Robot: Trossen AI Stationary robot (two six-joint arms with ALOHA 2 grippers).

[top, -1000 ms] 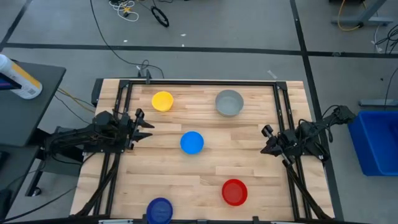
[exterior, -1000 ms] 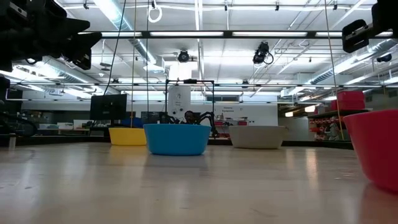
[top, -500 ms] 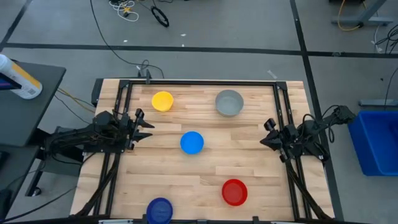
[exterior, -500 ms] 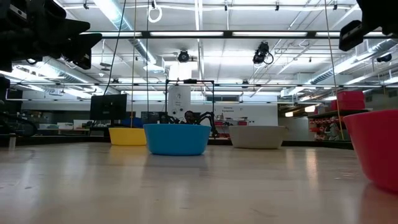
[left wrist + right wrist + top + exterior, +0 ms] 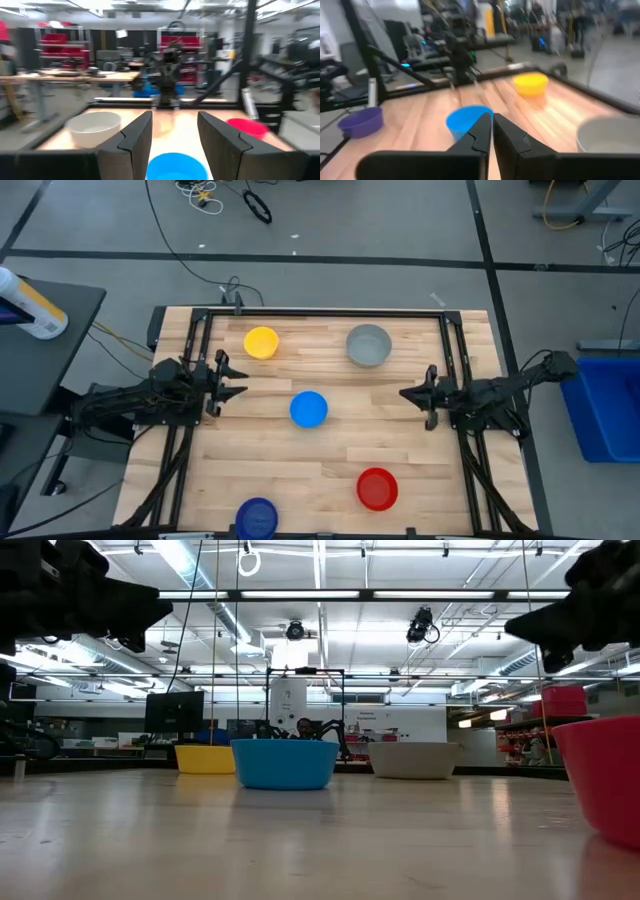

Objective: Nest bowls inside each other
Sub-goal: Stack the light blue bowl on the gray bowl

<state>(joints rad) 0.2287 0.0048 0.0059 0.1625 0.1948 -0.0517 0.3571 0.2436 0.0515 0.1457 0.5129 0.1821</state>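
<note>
Five bowls rest apart on their bases on the wooden table [image 5: 330, 460]: yellow [image 5: 261, 342] and grey [image 5: 368, 345] at the far side, light blue [image 5: 308, 409] in the middle, red [image 5: 377, 489] and dark blue [image 5: 257, 518] near the front edge. At the left edge my left gripper [image 5: 238, 380] hangs open and level above the table, pointing at the light blue bowl [image 5: 176, 167]. My right gripper [image 5: 405, 394] reaches in from the right edge, level and above the table. Its fingers [image 5: 492, 117] stand almost together with nothing between them, aimed toward the light blue bowl [image 5: 465, 120].
A dark metal frame [image 5: 330, 312] runs along the table's far and side edges. A blue bin [image 5: 605, 405] stands on the floor to the right, and a side table with a spray bottle [image 5: 25, 305] to the left. Bare wood lies between the bowls.
My right gripper has swung out from the right edge toward the table's middle and turned from slanting toward the near side to pointing straight across at the left edge. The bowls have not moved.
</note>
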